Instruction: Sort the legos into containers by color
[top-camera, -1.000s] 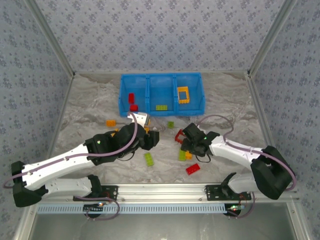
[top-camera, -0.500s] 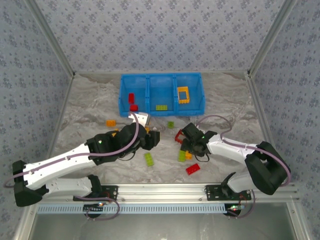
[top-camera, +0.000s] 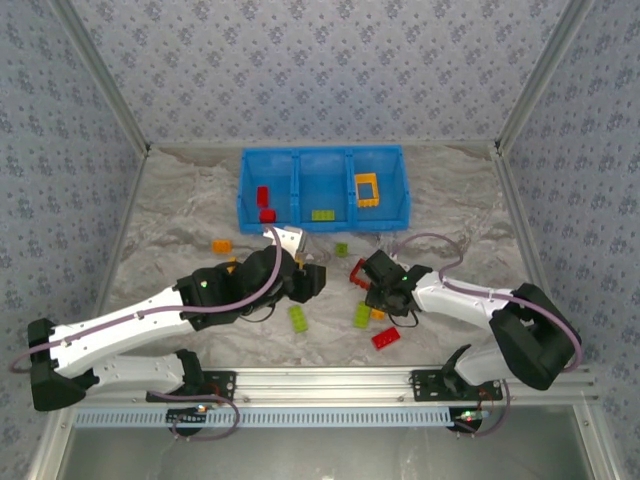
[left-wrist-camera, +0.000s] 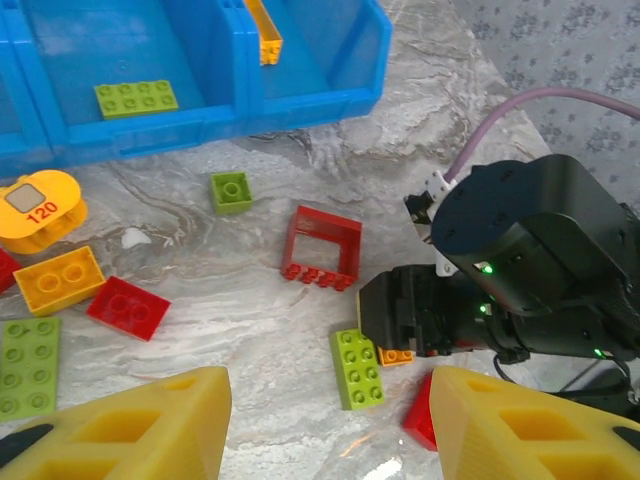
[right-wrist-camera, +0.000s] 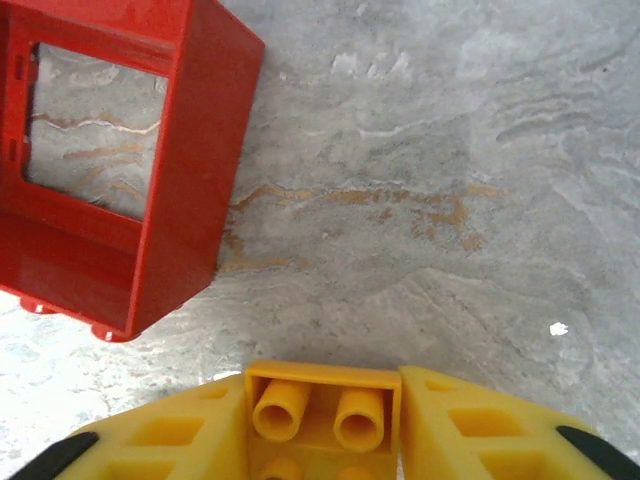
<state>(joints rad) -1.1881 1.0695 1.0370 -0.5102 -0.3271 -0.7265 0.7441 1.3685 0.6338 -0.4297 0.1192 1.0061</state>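
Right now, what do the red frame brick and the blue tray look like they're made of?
Red frame brick: looks like hard moulded plastic, glossy, with bright highlights along its edges. Blue tray: probably plastic too, with smooth, evenly coloured walls and a soft sheen.

Grey marbled tabletop (top-camera: 180, 210), floral-patterned walls (top-camera: 320, 70), metal front rail (top-camera: 330, 380)

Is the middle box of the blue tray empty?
Not empty. One lime green brick lies flat in the middle compartment of the blue tray.
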